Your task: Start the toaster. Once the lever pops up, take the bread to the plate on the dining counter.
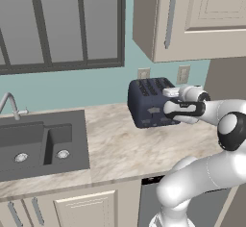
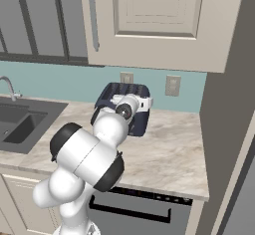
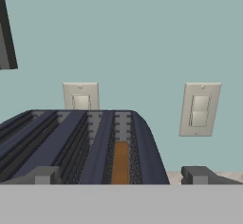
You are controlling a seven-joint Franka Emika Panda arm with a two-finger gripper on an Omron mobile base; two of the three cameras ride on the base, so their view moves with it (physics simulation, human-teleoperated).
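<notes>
Toaster (image 1: 150, 103) — dark blue, four slots, on the marble worktop (image 1: 122, 146) against the wall, right of the sink (image 1: 41, 144). Bread (image 3: 121, 163) — brown slice seated low in the slot nearest the hand's right. Gripper (image 3: 121, 175) — jaws spread wide, empty, level with the toaster's front top edge. Risk: controls sit lower on the face — a push from here could shove the toaster back, or miss the lever.

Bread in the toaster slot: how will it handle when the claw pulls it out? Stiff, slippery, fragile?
The bread shows as a thin brown edge in the rightmost slot of the toaster, so it is probably light and fairly stiff. Thin toast may crumble under a hard pinch. The narrow slot leaves little exposed, so it could snag if pulled at an angle.
</notes>
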